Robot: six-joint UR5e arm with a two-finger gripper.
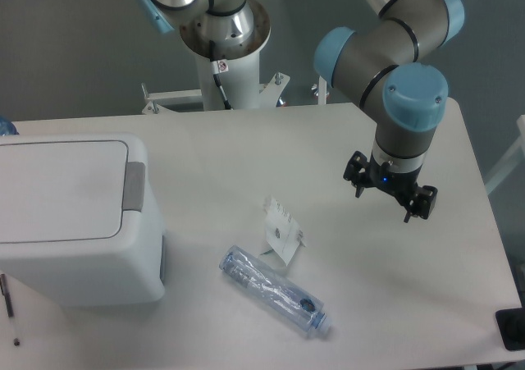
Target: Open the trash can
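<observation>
Trash can (74, 218) seated at counter's (246, 153) left edge, lid shut. Rigid, smooth plastic, likely light and hollow; sliding expected if shoved sideways. Grey push-tab (134, 185) judged best contact: downward press. Gripper (390, 194) well apart, right side; jaws apart, nothing held.

the arm (385, 46) was built of dark grey tubular segments joined at rounded housings with pale blue end caps, and a bright silver tube ran off the top edge. its base (223, 38) was a white pedestal with a polished metal flange, a thin black cable running down its front past a small red-and-white sticker. the gripper (390, 195) was black, with 2 short fingers and a small blue light glowing on the wrist.
</observation>
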